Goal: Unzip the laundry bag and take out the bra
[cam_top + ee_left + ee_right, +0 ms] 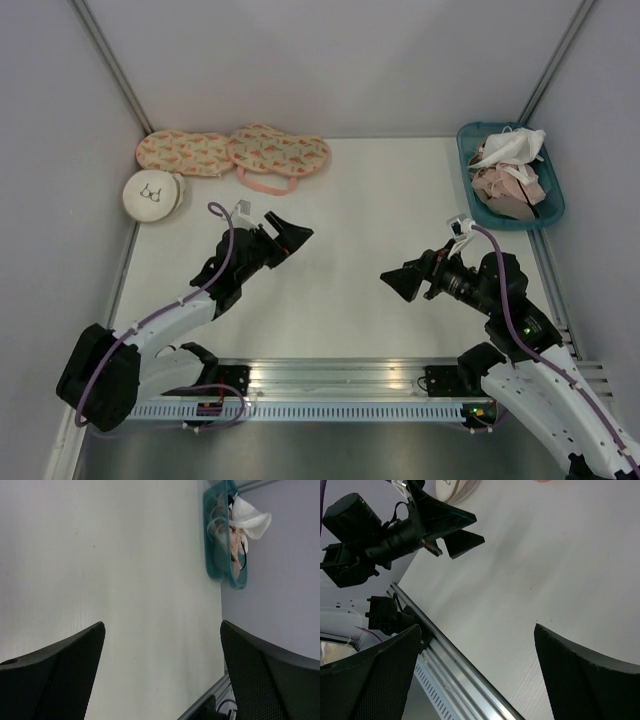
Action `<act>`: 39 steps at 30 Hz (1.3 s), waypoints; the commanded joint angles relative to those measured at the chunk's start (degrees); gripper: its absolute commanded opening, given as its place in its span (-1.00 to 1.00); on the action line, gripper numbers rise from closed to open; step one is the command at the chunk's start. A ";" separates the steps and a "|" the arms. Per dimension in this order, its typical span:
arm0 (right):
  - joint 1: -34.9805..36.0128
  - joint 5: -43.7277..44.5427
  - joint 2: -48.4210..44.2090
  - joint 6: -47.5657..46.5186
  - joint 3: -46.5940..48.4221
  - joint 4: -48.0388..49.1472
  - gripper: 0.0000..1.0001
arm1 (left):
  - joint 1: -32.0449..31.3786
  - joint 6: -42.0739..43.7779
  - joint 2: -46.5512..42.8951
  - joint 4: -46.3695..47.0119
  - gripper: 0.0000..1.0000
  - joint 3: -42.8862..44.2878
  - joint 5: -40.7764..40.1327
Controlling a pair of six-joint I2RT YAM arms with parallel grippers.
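Note:
The laundry bag [281, 152], a peanut-shaped cream-pink printed case with a pink loop strap [266, 185], lies zipped at the back left of the table. The bra is hidden; no black garment shows. My left gripper [292, 232] is open and empty, hovering in front of the bag and apart from it. In the left wrist view [162, 623] its jaws stand wide over bare table. My right gripper [392, 284] is open and empty at mid-table, right of centre, pointing left. In the right wrist view [476, 626] its jaws stand wide, with the left gripper [479, 527] ahead.
A like-printed case without a strap [185, 152] lies left of the bag. A round white pouch with a bra drawing [155, 195] sits in front of it and shows in the right wrist view [455, 487]. A teal basket [466, 160] of pale garments stands back right, also in the left wrist view [216, 572].

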 commanded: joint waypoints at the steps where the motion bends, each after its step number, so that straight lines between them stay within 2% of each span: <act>1: 0.25 1.50 -0.23 -2.27 3.71 -2.55 0.96 | 3.74 -1.45 5.37 10.40 0.99 5.68 1.70; 10: 0.25 4.83 -0.67 -2.18 3.89 -6.15 0.96 | 13.23 -5.22 30.04 14.80 0.99 19.82 -3.58; 13: 0.25 5.46 -0.85 -2.36 3.63 -7.73 0.96 | 14.90 -7.50 38.65 14.80 0.97 26.24 -4.28; 17: 0.25 5.98 -1.99 -2.80 3.63 -9.40 0.96 | 15.44 -7.42 46.40 12.79 0.91 36.77 -6.39; 22: 0.25 6.69 -2.61 -2.80 3.63 -11.60 0.96 | 16.05 -7.24 54.15 11.38 0.87 45.84 -9.55; 25: 0.25 7.21 -2.52 -2.71 3.28 -11.87 0.96 | 16.41 -8.82 59.08 4.71 0.83 54.78 -11.31; 28: 0.25 8.18 -1.47 -3.15 3.10 -12.31 0.96 | 15.97 -11.72 61.46 -10.02 0.74 62.16 -13.68; 30: 0.25 8.53 -0.16 -3.77 2.75 -11.78 0.96 | 15.36 -12.34 61.29 -16.10 0.72 63.25 -16.22; 31: 0.25 8.10 0.90 -3.94 2.40 -11.17 0.96 | 15.00 -13.30 59.80 -16.13 0.72 59.95 -18.15; 33: 0.25 7.83 1.87 -4.29 2.14 -10.55 0.96 | 15.00 -14.35 58.83 -16.05 0.72 58.87 -18.35; 39: 0.25 7.92 3.98 -5.09 0.64 -8.62 0.96 | 14.74 -18.93 58.21 -16.93 0.72 53.16 -12.12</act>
